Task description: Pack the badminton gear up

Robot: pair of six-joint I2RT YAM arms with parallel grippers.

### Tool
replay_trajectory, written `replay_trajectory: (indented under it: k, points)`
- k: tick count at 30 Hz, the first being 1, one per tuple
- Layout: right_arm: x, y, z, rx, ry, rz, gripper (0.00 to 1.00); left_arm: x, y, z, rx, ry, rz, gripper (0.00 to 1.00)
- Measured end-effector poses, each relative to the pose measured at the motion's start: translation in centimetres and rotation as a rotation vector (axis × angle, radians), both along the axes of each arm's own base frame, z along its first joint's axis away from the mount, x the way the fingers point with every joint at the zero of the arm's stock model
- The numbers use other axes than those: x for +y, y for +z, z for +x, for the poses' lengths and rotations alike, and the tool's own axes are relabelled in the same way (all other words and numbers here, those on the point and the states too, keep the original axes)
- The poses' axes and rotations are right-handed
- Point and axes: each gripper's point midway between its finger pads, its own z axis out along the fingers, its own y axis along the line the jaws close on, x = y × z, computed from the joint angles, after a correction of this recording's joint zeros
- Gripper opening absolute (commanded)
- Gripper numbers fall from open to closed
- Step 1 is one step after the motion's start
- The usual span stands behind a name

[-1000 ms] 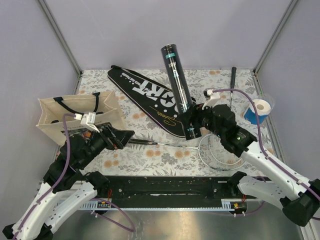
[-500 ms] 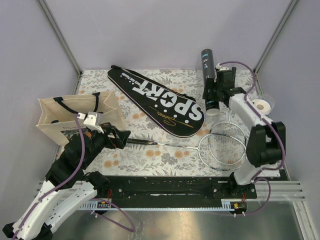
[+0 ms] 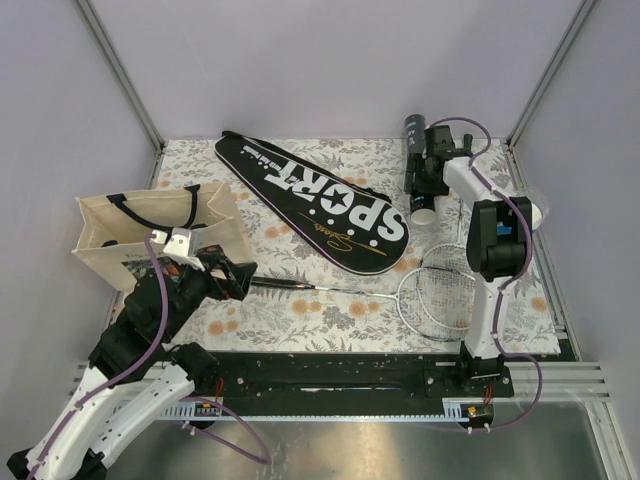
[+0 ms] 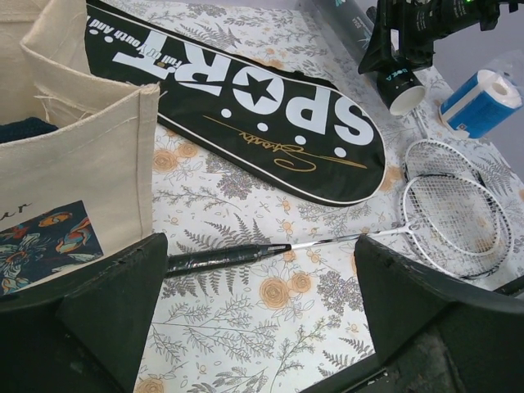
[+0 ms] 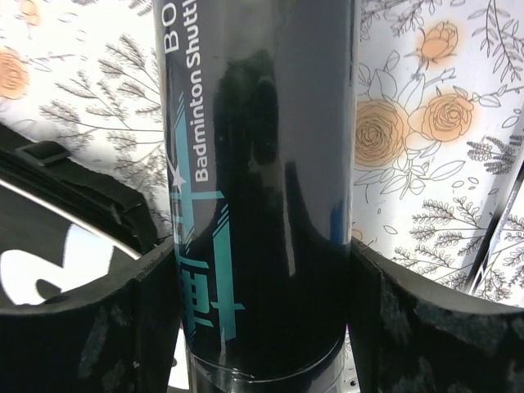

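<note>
The right hand (image 3: 428, 178) gripped the black tube (image 5: 262, 164) across its body, the open end just beyond the fingers (image 5: 82, 327) — setting it down would want a slow, level descent, lest it roll. The left hand (image 4: 262, 278) hung wide open well above the racket handle (image 4: 221, 258).

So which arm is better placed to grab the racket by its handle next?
Left, probably. The left arm has open jaws well above the racket handle; the right arm has its jaws shut on the black tube, far off.

Glossy blk plastic tube (image 5: 262, 205); matt beige cloth tote (image 4: 90, 155).
</note>
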Motion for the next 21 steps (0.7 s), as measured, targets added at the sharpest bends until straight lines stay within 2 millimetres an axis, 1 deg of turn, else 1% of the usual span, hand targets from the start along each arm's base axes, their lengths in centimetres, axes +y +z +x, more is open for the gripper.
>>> replay_trajectory:
  k: [2, 3, 5, 7, 10, 13, 16, 18, 21]
  points:
    - [-0.2, -0.9, -0.3, 0.031, -0.007, -0.016, 0.73, 0.0, -0.2, 0.1, 0.0, -0.002, 0.007, 0.99]
    - [-0.4, -1.2, -0.4, 0.042, -0.011, -0.021, 0.75, -0.1, -0.4, 0.1, 0.001, -0.004, 0.011, 0.99]
    - [-0.4, -1.5, -0.5, 0.051, -0.009, -0.027, 0.78, -0.2, -0.7, 0.1, 0.004, -0.011, 0.02, 0.99]
    - [-0.6, -1.3, -0.6, 0.053, -0.015, -0.035, 0.8, -0.4, -0.9, 0.1, 0.007, -0.023, 0.026, 0.99]
    - [-1.0, -1.0, -0.5, 0.051, -0.027, -0.049, 0.82, -0.6, -0.8, 0.0, 0.0, -0.041, 0.03, 0.99]
    - [-1.1, -1.0, -0.5, 0.052, -0.035, -0.048, 0.88, -0.9, -0.8, 0.1, -0.005, -0.054, 0.036, 0.99]
    - [-1.3, -0.8, -0.7, 0.051, -0.044, -0.053, 0.89, -1.2, -1.2, 0.2, 0.007, -0.068, 0.051, 0.99]
    - [-1.3, -0.4, -1.0, 0.049, -0.048, -0.052, 0.89, -1.6, -1.6, 0.4, 0.02, -0.085, 0.066, 0.96]
    - [-1.3, 1.1, -2.2, 0.033, -0.054, -0.036, 0.87, -2.6, -2.1, 0.6, 0.033, -0.131, 0.1, 0.95]
